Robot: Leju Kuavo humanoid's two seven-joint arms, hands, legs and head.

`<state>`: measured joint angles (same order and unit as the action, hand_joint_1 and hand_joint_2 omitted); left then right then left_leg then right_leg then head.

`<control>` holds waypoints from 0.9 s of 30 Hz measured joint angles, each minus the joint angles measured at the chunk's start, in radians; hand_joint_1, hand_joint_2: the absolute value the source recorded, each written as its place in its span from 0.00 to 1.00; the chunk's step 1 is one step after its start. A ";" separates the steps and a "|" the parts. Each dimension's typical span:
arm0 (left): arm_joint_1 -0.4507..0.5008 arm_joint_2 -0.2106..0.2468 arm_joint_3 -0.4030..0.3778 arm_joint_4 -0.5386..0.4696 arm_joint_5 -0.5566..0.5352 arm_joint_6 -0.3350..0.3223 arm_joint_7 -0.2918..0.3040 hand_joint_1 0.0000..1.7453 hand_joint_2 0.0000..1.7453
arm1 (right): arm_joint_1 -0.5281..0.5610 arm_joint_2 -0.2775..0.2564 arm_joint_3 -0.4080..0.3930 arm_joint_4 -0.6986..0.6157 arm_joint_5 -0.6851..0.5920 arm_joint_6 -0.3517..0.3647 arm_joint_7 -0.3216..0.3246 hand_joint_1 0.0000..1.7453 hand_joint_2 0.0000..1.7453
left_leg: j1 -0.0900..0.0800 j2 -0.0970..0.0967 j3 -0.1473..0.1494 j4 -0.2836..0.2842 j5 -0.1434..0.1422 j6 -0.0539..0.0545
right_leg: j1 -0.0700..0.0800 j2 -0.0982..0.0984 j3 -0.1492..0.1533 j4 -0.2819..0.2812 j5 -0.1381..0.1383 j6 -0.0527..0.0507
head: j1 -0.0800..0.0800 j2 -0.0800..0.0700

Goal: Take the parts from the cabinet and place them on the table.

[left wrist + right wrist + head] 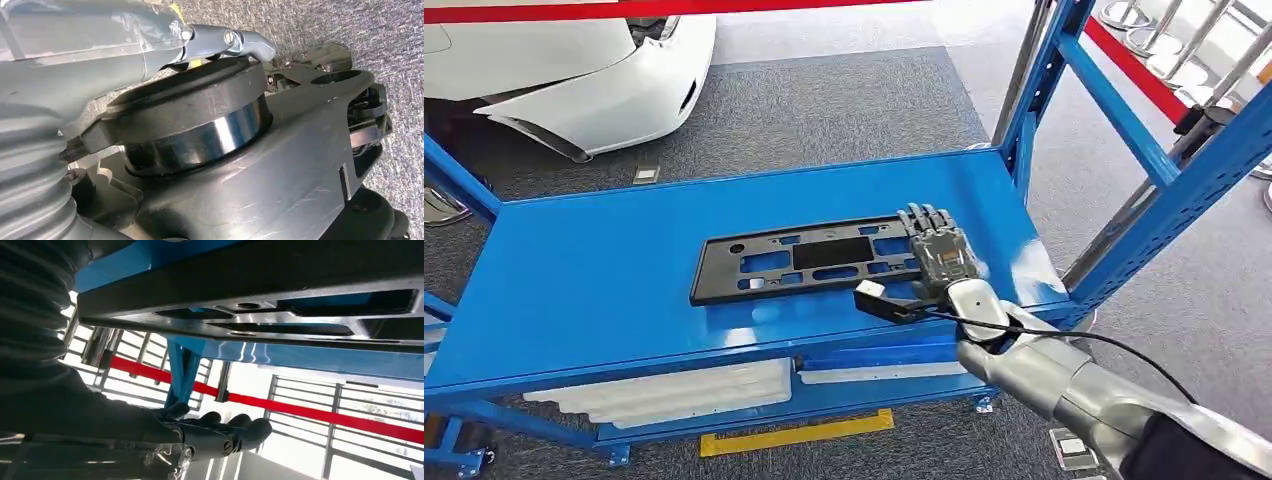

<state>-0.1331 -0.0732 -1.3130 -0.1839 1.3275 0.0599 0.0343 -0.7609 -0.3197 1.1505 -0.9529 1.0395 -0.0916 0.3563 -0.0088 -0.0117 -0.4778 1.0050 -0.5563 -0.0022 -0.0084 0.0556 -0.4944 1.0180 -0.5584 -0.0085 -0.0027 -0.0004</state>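
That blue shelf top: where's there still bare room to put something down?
The blue shelf is bare left of the black plastic panel, and in the strip behind it. It is crowded at the panel's right end, where the right hand rests.

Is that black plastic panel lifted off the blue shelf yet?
No, the black panel lies flat on the blue shelf, with the right hand at its end.
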 joint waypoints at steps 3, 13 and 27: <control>0.000 0.000 0.000 0.000 0.000 0.000 0.000 0.00 1.00 | 0.000 0.004 0.000 0.003 -0.003 -0.001 0.000 0.00 1.00 | 0.000 0.000 0.000 0.000 0.000 0.000 | 0.000 0.000 0.000 0.000 0.000 0.000 | 0.000 0.000; 0.000 0.000 0.000 0.000 0.000 0.000 -0.001 0.00 1.00 | 0.000 0.009 0.000 0.012 -0.012 -0.004 -0.001 0.00 1.00 | 0.000 0.000 0.000 0.000 0.000 0.000 | 0.000 0.000 0.000 0.000 0.000 0.000 | 0.000 0.000; 0.000 0.000 0.000 0.000 0.001 -0.001 -0.001 0.00 1.00 | -0.001 0.019 -0.015 0.023 -0.015 -0.003 -0.008 0.00 1.00 | 0.000 0.000 0.000 0.000 0.000 0.000 | 0.000 0.000 0.000 0.000 0.000 0.000 | 0.000 0.000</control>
<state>-0.1327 -0.0729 -1.3130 -0.1839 1.3287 0.0591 0.0332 -0.7618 -0.3002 1.1357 -0.9296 1.0243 -0.0942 0.3479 -0.0088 -0.0117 -0.4779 1.0051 -0.5563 -0.0022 -0.0085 0.0556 -0.4943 1.0181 -0.5584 -0.0085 -0.0023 -0.0004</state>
